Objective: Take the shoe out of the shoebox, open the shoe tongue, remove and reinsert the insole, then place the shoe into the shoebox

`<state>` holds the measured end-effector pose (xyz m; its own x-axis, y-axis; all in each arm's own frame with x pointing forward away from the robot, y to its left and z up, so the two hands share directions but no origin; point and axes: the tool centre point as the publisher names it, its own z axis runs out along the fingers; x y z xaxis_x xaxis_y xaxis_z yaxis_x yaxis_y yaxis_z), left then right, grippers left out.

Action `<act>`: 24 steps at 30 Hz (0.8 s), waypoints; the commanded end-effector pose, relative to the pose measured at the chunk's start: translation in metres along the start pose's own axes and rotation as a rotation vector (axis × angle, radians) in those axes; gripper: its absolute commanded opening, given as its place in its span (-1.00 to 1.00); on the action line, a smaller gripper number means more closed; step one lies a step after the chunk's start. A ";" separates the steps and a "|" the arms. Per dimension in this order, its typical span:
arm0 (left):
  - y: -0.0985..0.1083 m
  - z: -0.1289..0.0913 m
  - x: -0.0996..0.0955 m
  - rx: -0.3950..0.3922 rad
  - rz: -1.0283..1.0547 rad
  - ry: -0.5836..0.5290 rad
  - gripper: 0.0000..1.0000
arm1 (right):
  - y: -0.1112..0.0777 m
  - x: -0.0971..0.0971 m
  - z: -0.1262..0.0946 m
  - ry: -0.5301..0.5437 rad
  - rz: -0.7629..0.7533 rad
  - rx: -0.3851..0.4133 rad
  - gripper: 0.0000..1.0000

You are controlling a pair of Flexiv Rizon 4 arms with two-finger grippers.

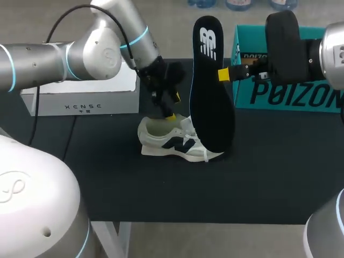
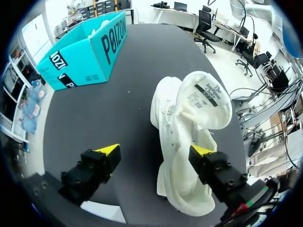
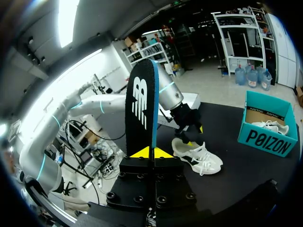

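Note:
A white shoe with a dark side logo [image 1: 177,141] lies on the black table mat. In the left wrist view the shoe [image 2: 189,142] shows from above, its tongue [image 2: 206,101] folded out with the label up. My left gripper [image 1: 173,106] hangs open just above the shoe's heel end; in its own view the gripper [image 2: 155,151] has one finger over the shoe and the other over bare mat. My right gripper [image 1: 223,74] is shut on the black insole [image 1: 210,86], which stands upright above the shoe's toe. The insole [image 3: 141,109] rises from between my right gripper's [image 3: 151,152] yellow tips.
A teal shoebox [image 1: 290,95] stands open at the back right; the right wrist view shows another white shoe [image 3: 268,126] inside it. A white box [image 1: 80,99] sits at the back left under my left arm. Bare mat lies in front of the shoe.

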<state>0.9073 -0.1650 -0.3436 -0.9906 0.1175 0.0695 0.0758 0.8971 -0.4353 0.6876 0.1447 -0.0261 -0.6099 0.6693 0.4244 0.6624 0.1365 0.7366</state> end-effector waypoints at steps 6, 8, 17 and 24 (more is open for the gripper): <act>-0.009 0.038 0.000 -0.007 0.020 0.049 0.12 | 0.000 0.000 0.002 0.002 0.001 -0.001 -1.00; -0.010 0.043 0.001 -0.017 0.018 0.054 -0.14 | 0.000 0.000 0.002 0.002 0.001 -0.001 -1.00; -0.014 0.052 0.012 -0.006 -0.003 0.033 -1.00 | 0.000 0.000 0.002 0.002 0.001 -0.001 -1.00; -0.014 0.052 0.012 -0.006 -0.003 0.033 -1.00 | 0.000 0.000 0.002 0.002 0.001 -0.001 -1.00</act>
<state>0.8897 -0.1987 -0.3830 -0.9861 0.1297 0.1038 0.0731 0.9001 -0.4295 0.6876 0.1447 -0.0258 -0.6097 0.6697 0.4240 0.6626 0.1369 0.7364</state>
